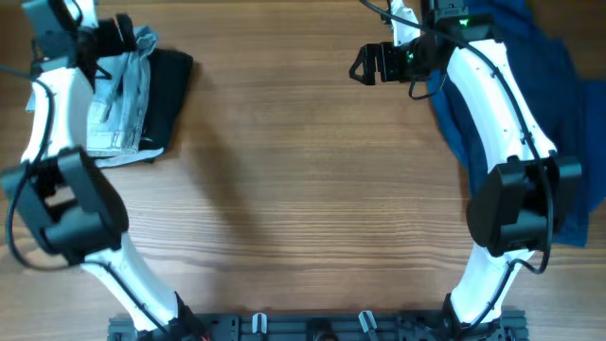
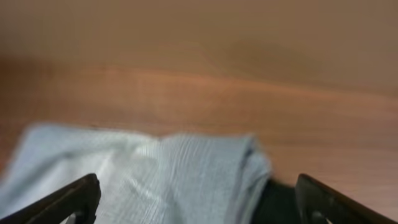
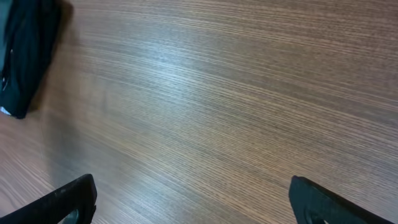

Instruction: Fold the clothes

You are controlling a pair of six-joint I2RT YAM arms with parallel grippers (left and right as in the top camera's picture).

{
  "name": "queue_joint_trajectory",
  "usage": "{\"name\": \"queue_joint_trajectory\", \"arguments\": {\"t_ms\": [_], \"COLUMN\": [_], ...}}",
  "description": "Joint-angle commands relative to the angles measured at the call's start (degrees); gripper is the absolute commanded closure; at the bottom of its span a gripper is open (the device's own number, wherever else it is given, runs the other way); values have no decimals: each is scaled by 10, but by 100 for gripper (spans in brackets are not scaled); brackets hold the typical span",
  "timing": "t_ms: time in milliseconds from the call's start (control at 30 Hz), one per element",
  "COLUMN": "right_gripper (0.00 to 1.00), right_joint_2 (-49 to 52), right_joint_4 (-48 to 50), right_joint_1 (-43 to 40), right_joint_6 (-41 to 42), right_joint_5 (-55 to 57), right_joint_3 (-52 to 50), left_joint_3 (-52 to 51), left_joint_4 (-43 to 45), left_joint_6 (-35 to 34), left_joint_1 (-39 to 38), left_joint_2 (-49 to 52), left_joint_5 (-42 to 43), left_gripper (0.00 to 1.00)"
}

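I think one part is done: the pale shorts lie folded on the black piece at the far left of the counter. The dark blue piece on the right looks like a loose heap, so that one is left to fold. My left claw hangs wide open just over the shorts. My right claw is wide open too, holding nothing, over bare wood.

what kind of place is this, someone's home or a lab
Probably a robotics lab, not a home: a left arm and right arm stand at a wooden table, with denim shorts and a dark blue garment laid out.
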Motion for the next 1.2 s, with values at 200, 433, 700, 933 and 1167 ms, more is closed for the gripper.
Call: {"name": "queue_joint_trajectory", "arguments": {"t_ms": [200,433,700,933,1167], "right_gripper": [0,0,0,1,0], "right_joint_2": [-8,-8,-59,-269,-458], "right_joint_4": [20,23,64,40,29], "right_joint_1": [-2,-2,-7,-12,-12], "right_joint_6": [-10,-10,-12,-11,-11], "right_joint_5": [16,16,89,304,342], "right_joint_3": [-1,0,98,112,112], "left_joint_3": [-1,-1,-1,-1,-1], "left_joint_4": [-46,-49,-146,-265,-269], "left_joint_6": [25,1,-6,-38,-38], "left_joint_1": [-22,-31,-31,-31,-31], "left_joint_2": [176,104,-150,-318,-333], "left_joint_5": [5,5,5,5,5], "left_gripper": [0,0,0,0,0]}}
